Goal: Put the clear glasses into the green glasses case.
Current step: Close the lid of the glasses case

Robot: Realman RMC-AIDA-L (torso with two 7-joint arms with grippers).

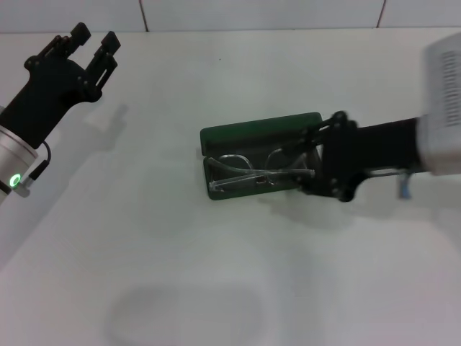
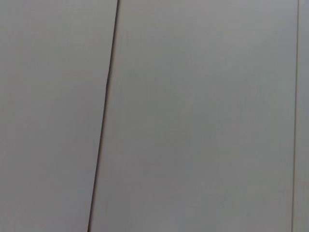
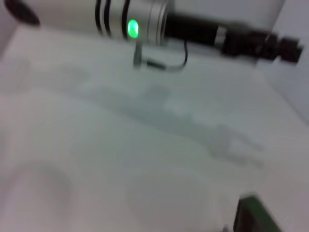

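Right end effector at the right end of the open green glasses case — its fingers are partly open. Clear glasses lie in the case's tray, probably just being seated. Left end effector spread, parked far left above the surface.

one clear glasses, one green glasses case, two end effectors: left end effector, right end effector.

Right end effector low at centre, arm reaching in; left end effector raised far-left, fingers apart.
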